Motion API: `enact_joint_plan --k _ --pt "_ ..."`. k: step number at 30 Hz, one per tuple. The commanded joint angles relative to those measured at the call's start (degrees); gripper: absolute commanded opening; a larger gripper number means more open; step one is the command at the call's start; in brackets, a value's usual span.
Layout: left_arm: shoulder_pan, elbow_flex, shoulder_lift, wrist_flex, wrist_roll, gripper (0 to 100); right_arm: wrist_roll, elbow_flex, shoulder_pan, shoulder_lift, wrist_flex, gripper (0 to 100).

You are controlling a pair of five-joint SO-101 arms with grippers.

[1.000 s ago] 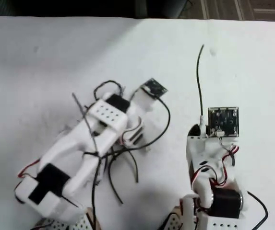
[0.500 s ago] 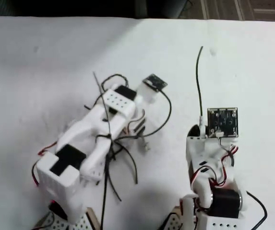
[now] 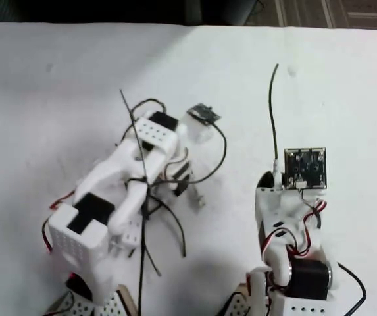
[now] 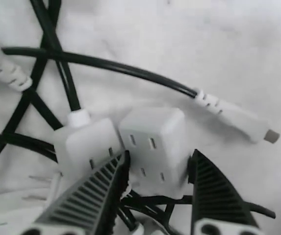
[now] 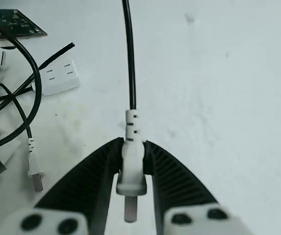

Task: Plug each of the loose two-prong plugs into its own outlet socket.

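Observation:
A white outlet block (image 4: pixel 152 144) lies between the fingers of my left gripper (image 4: pixel 159 159), which is open with a fingertip on each side of the block. A second outlet block (image 4: pixel 85 147) with a black cord sits right beside it. A loose white plug (image 4: pixel 236 120) on a black cord lies just beyond them. My right gripper (image 5: pixel 132 147) is shut on a white plug (image 5: pixel 132 169) whose black cord (image 3: pixel 273 105) runs away across the table. In the high view my left gripper (image 3: pixel 178 179) sits over the cord tangle and my right gripper (image 3: pixel 272 179) is near the right.
Black cords (image 3: pixel 165 217) cross in a tangle under the left arm. Another outlet block (image 5: pixel 57 78) and a loose plug (image 5: pixel 34 174) lie on the white table (image 3: pixel 56 79) left of the right gripper. The table's far half is bare.
The left arm has swung, and its wrist shifted up and to the left over the cord tangle. The right arm stays still with its plug.

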State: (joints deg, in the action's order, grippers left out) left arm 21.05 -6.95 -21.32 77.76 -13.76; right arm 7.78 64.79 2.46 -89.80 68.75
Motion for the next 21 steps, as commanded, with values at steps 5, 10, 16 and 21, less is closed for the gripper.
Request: enact_joint_plan --k 5,10,16,21 --pt "-1.2 -0.3 -2.0 3.1 -1.1 22 -0.5 -0.4 0.6 -0.3 -1.0 1.8" --pt "2.4 -1.9 0.6 3.9 -0.8 22 -0.5 -0.4 0.5 -0.3 -1.0 1.8" --pt "3.1 -2.0 7.5 4.8 -0.5 22 -0.5 -0.4 0.6 -0.3 -1.1 1.8" --pt "2.2 -1.8 11.9 9.1 -1.1 22 -0.5 -0.4 0.2 -0.3 -1.3 1.8"
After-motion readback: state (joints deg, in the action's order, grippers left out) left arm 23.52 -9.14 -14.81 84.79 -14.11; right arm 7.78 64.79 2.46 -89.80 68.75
